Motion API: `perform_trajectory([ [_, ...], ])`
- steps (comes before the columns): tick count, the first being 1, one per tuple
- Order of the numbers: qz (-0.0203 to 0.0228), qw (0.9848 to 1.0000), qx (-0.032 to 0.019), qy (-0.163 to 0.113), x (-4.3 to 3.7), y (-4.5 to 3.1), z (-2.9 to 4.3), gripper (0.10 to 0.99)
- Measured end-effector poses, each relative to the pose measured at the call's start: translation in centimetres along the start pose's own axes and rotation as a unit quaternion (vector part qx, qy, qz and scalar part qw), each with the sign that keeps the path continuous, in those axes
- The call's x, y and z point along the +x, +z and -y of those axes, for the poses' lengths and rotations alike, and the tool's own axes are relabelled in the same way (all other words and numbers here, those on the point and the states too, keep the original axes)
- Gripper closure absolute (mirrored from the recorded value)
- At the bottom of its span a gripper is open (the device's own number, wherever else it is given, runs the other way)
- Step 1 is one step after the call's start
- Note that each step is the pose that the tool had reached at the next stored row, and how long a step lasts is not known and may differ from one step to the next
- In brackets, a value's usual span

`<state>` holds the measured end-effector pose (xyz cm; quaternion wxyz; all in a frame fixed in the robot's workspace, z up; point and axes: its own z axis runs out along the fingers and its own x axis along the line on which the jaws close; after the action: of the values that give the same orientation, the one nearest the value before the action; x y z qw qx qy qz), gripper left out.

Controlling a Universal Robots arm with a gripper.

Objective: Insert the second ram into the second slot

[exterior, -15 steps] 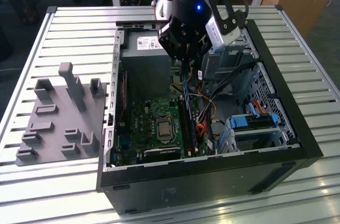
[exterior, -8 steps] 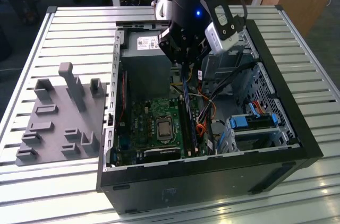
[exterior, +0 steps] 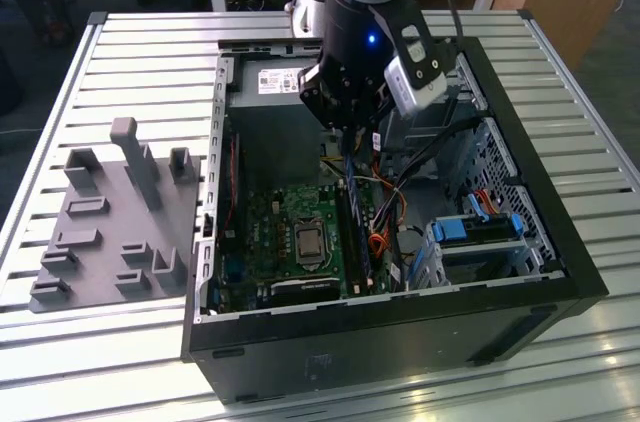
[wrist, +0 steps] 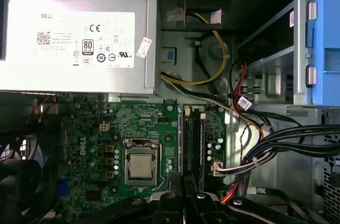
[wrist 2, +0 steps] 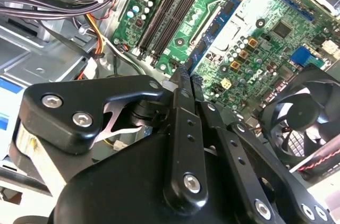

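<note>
over the open computer case (exterior: 400, 342), we see the gripper (exterior: 346, 147) hanging low among the cables, right above the memory slots (exterior: 358, 242) beside the processor socket (exterior: 305, 242). in the second wrist view its fingers (wrist 2: 180, 112) sit drawn narrow, nearly together, pinching a thin blue strip, the second ram (wrist 2: 208, 41), which runs parallel to the slots. we cannot tell whether its lower edge touches a slot. a grey fixture tray (exterior: 110, 232) lies at the exterior view's left, well apart from the case.
</note>
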<state>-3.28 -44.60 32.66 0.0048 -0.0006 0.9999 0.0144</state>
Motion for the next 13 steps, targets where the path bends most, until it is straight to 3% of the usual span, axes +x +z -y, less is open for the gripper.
perform_trajectory([
  [13, 0.0, 1.0, 0.0, 0.0, -0.03, 1.08, 0.28, 0.953],
])
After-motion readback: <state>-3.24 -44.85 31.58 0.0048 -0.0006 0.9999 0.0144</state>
